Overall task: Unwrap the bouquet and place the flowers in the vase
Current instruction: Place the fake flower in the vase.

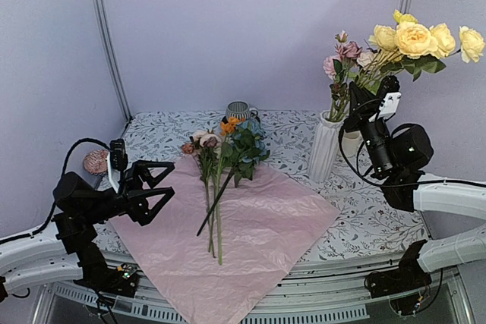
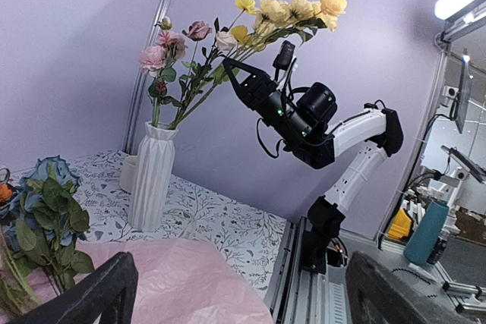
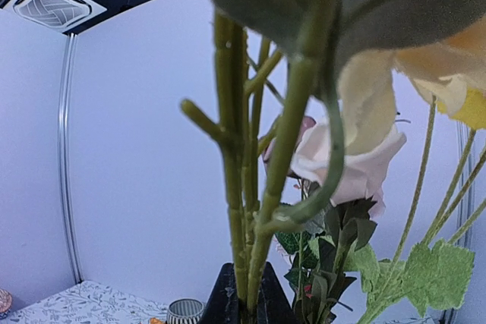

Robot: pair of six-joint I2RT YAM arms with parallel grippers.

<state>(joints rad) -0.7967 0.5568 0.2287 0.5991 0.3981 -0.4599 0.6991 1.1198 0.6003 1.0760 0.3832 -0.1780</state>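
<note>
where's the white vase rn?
Top view: the vase stands upright at the right rear of the table, beyond the pink paper's right corner, a cream mug beside it.

Top camera overlooks table [image 1: 364, 225]; left wrist (low) shares the vase [image 2: 152, 176].

Crinkled, matt lilac-pink paper [image 1: 258, 225], thin as tissue, covers part of a cloth table cover [image 1: 364, 221] printed with grey leaves. The flowers [image 1: 414, 39] have soft, fabric-like petals [image 2: 292, 7] and smooth green plastic stems [image 3: 235, 187] with a slight sheen. The vase [image 1: 325, 149] is white, ribbed and ceramic-looking, with a satin finish. The left gripper [image 1: 173, 178] has matt black plastic fingers [image 2: 99, 294]. The arm shells [image 1: 448, 195] are smooth, glossy white plastic. Brushed metal poles [image 1: 106, 36] edge the matt lilac wall panels [image 1: 250, 28].
</note>
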